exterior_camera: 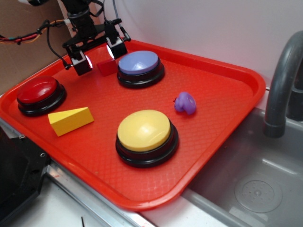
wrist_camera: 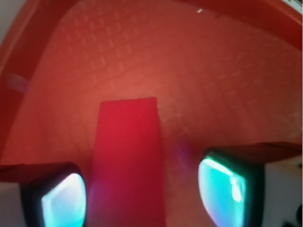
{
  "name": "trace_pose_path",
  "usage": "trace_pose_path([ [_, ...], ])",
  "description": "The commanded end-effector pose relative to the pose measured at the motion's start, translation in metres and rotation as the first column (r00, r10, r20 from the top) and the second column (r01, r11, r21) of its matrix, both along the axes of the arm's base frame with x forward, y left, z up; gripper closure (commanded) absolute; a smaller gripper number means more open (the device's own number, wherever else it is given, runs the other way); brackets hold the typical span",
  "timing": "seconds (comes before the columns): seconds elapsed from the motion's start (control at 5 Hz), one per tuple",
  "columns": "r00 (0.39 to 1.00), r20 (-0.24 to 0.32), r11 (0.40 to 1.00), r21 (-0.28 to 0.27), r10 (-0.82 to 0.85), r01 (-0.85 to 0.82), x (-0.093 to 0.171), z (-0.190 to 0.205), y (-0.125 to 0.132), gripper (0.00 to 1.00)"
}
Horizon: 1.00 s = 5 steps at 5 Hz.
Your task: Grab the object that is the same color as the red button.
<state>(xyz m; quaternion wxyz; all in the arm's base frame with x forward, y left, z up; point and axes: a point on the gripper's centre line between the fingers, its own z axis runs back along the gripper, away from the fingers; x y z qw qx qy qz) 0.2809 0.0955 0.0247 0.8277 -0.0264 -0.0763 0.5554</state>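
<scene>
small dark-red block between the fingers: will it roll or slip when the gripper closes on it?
The small dark-red flat-faced block probably won't roll: its faces look flat and it lies flush on the textured red plastic tray. It looks rigid, so likely no squashing. The open gripper straddles it with a gap on each side, so one finger may nudge it sideways first.

Dark-red block (exterior_camera: 106, 66), glossy red button (exterior_camera: 39, 91) on black base, yellow wedge (exterior_camera: 71, 120), red tray (exterior_camera: 222, 80) with diamond-grid pattern
</scene>
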Motion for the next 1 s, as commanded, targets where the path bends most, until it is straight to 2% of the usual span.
trace_pose_path([
  [0.0, 0.999, 0.039, 1.0, 0.009, -0.016, 0.015, 0.014, 0.005, -0.001, 0.0],
  [0.2, 0.999, 0.045, 1.0, 0.006, -0.004, 0.003, 0.011, 0.004, 0.0, 1.0],
  [0.4, 0.997, 0.074, 1.0, 0.012, -0.023, 0.022, 0.008, 0.011, -0.003, 1.0],
  [0.6, 0.996, 0.072, 0.998, 0.005, -0.055, 0.055, 0.001, 0.017, -0.009, 1.0],
  [0.8, 0.984, 0.143, 0.994, -0.019, -0.106, 0.11, -0.03, 0.063, -0.01, 1.0],
])
